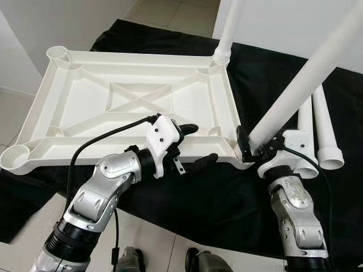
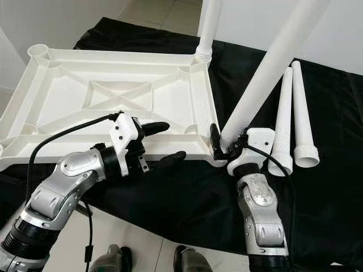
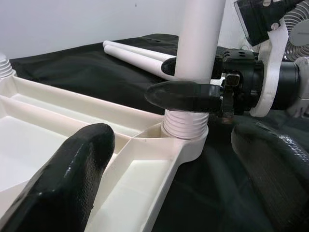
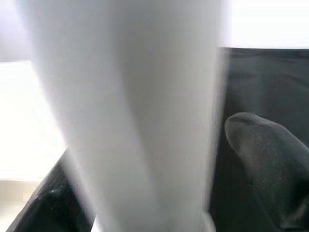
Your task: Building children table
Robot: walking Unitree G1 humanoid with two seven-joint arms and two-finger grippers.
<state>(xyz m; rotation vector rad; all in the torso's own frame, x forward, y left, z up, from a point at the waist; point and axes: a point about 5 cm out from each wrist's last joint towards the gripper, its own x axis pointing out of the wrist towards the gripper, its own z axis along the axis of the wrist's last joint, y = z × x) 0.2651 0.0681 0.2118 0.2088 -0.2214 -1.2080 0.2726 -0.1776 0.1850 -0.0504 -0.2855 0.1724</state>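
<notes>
Two claws at work: right gripper (image 1: 248, 148) stands open around a leg (image 1: 295, 90) seated in the tabletop's (image 1: 85, 96) near right corner; left gripper (image 1: 199, 145) spreads wide astride its near edge. Spare legs (image 1: 320, 122) lie right, on black cloth (image 1: 227, 198).

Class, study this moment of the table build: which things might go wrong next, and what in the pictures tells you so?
1. The leg between the right gripper's open fingers leans at the corner socket; it may cross-thread or jam.
2. The left gripper straddles the tabletop rim with fingers open, so the tabletop may shift.
</notes>
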